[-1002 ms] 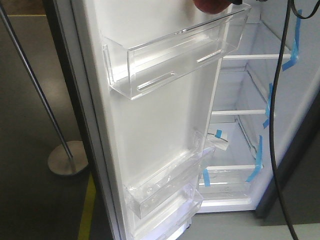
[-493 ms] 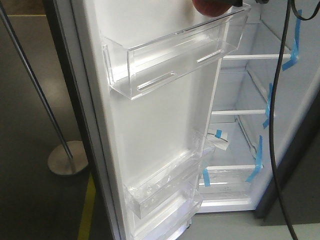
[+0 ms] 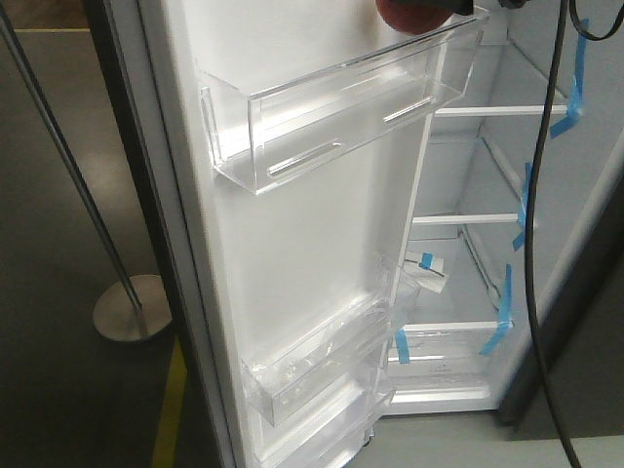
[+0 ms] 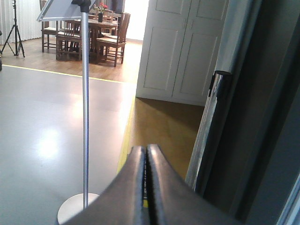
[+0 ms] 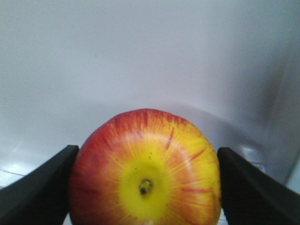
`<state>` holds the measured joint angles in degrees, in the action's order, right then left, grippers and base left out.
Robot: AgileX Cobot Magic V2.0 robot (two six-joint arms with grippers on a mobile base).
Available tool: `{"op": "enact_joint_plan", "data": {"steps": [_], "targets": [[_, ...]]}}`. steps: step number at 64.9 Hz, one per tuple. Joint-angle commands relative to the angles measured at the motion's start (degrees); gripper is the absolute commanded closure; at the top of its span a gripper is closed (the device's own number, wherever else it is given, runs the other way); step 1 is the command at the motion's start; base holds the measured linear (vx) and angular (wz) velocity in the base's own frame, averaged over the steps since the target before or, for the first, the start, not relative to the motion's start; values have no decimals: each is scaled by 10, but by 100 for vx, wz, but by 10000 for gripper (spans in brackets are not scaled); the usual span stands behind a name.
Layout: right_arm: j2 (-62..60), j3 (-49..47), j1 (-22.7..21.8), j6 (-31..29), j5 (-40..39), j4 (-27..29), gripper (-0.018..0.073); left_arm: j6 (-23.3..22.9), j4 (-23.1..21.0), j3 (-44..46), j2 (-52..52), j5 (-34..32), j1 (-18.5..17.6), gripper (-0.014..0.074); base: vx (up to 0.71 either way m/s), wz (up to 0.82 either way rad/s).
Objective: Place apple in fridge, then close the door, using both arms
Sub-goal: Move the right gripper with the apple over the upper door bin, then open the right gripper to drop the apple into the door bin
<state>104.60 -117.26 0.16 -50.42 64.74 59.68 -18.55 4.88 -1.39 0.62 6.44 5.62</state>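
R gripper (image 5: 146, 154) clamped on the apple (image 5: 145, 187): 1 finger each side, both touching the skin, yellow end toward the wrist cam. L gripper (image 4: 146, 187) pinched together, nothing in it; 1 stand pole (image 4: 85, 93) ahead-left of it. Just below the R hand: top door shelf (image 3: 341, 107) on the open door (image 3: 292, 224), only clear plastic showing. 2 lower door shelves (image 3: 322, 366) further down, same. Below-right of the hand, fridge (image 3: 468, 166) interior w/ 3 shelves (image 3: 458, 219) and at least 5 blue tape strips (image 3: 524, 205).
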Motion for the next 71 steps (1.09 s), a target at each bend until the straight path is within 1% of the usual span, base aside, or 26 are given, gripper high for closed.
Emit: {"op": "enact_joint_plan", "data": {"steps": [1, 22, 41, 59, 71], "targets": [[-28, -19, -1, 2, -25, 35, 11, -4, -4, 10, 9, -44, 1, 603, 0, 0], [-28, -19, -1, 1, -32, 39, -12, -4, -4, 10, 9, -44, 1, 603, 0, 0], [-28, -19, -1, 1, -34, 39, -13, -4, -4, 10, 9, -44, 1, 603, 0, 0], [-28, -19, -1, -2, -27, 39, -66, -4, -4, 10, 9, -44, 1, 603, 0, 0], [-28, -19, -1, -2, -28, 40, -58, -4, -4, 10, 9, -44, 1, 603, 0, 0]]}}
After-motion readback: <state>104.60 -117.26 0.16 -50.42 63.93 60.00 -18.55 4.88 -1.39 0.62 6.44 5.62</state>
